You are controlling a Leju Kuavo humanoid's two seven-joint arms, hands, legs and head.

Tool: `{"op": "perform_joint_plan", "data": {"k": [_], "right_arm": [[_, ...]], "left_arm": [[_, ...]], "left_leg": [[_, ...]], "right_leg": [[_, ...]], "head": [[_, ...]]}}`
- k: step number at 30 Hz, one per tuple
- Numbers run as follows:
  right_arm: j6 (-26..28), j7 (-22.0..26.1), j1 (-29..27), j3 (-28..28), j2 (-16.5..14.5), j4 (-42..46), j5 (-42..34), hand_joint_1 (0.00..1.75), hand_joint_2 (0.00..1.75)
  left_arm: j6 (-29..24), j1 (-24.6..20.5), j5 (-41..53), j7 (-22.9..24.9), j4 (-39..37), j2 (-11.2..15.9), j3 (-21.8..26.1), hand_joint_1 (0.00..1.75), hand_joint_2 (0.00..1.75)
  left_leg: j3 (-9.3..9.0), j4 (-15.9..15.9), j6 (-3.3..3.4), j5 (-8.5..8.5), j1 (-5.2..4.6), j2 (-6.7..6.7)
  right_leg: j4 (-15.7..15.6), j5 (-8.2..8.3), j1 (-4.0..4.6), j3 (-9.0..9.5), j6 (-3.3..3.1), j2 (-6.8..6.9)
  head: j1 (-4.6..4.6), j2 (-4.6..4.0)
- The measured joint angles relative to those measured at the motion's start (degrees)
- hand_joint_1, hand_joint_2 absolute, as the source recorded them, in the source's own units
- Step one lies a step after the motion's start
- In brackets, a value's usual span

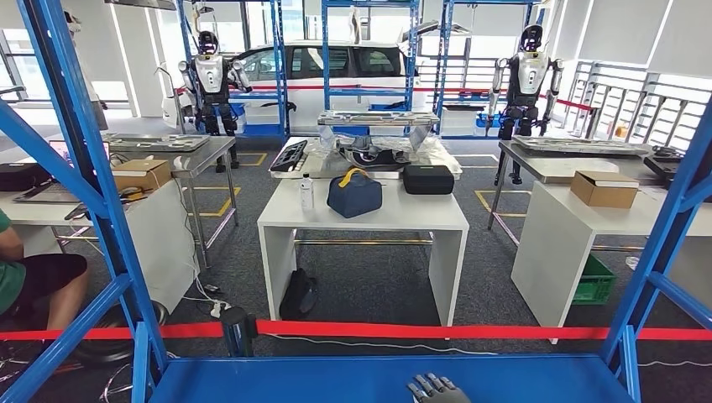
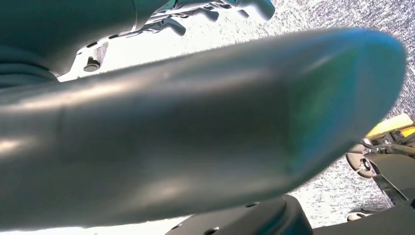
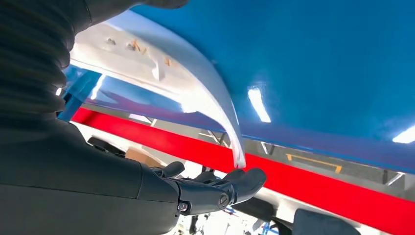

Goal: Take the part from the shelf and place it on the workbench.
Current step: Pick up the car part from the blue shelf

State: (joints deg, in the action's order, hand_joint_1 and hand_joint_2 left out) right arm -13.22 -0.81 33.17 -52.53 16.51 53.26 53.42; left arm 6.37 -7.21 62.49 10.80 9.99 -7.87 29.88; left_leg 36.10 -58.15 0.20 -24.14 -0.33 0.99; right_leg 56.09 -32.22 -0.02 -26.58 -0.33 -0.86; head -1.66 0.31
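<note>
Part: a white curved panel (image 3: pixel 195 93) lies against the blue shelf (image 3: pixel 318 63) in the right wrist view, just beside the right hand.
Part and fingers: the panel's narrow tip comes down to just above the dark fingertips (image 3: pixel 244 181) of the right hand (image 3: pixel 205 188); whether tip and fingers touch I cannot tell.
Part's long axis: it runs as an arc from the wrist cover out to the fingertips, broad near the wrist and tapering to a thin point at the fingers.
Right hand fingers: stretched out and lying close together under the panel's tip, not wrapped round it; whether they hold it I cannot tell.
Right hand, head view: fingertips (image 1: pixel 437 388) show at the near edge of the blue shelf (image 1: pixel 336 378).
Left hand: its thick grey thumb (image 2: pixel 205 127) is blurred and close to the camera, with dark fingers (image 2: pixel 215 10) stretched beyond it; nothing is seen in them.
Beyond the shelf: a red tape barrier (image 1: pixel 470 331) crosses in front of a white table (image 1: pixel 361 220) carrying a dark blue bag (image 1: pixel 353 193).
</note>
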Motion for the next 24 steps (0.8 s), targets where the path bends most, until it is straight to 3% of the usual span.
{"op": "perform_joint_plan", "data": {"k": [20,24], "right_arm": [[0.36,-0.91,-0.32,-0.89,0.1,-0.55,0.49,0.0,1.75],[2.27,-3.77,-1.11,-0.89,0.2,-0.31,2.8,0.0,1.75]], "left_arm": [[0.1,-0.02,-0.2,-0.02,0.0,0.04,0.71,0.0,0.0],[-1.21,0.14,-0.25,-0.1,0.0,-0.07,0.92,0.0,0.0]], "left_leg": [[0.0,0.0,0.0,0.0,0.0,0.01],[0.0,0.0,0.0,0.0,0.0,0.02]], "right_leg": [[0.0,0.0,-0.01,0.0,0.0,0.0],[0.0,0.0,0.0,0.0,0.0,0.01]], "head": [[0.0,0.0],[0.0,0.0]]}}
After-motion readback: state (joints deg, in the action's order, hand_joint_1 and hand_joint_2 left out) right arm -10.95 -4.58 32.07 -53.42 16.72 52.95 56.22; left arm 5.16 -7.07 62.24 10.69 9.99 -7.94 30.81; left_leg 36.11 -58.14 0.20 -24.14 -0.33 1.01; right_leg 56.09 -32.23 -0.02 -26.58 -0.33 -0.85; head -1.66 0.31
